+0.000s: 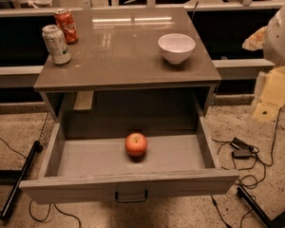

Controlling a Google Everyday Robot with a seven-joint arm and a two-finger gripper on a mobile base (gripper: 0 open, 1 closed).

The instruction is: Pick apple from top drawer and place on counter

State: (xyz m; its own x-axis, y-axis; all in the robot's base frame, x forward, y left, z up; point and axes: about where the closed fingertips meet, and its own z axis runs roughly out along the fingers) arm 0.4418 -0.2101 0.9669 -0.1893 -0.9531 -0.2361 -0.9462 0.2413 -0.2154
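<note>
The apple (136, 144), red-orange and round, lies in the middle of the open top drawer (128, 186), which is pulled out toward me with its dark handle at the front. The counter (123, 56) is the glossy grey-brown top above it. My gripper (266, 109), a pale yellow part below a white arm section, hangs at the right edge of the view. It is to the right of the cabinet, outside the drawer and well away from the apple, and holds nothing that I can see.
On the counter stand a white bowl (176, 47) at the back right, a red soda can (66, 25) and a silver can (56, 44) at the back left. Cables and a black adapter (241, 151) lie on the floor to the right. A black bar (19, 179) lies to the left.
</note>
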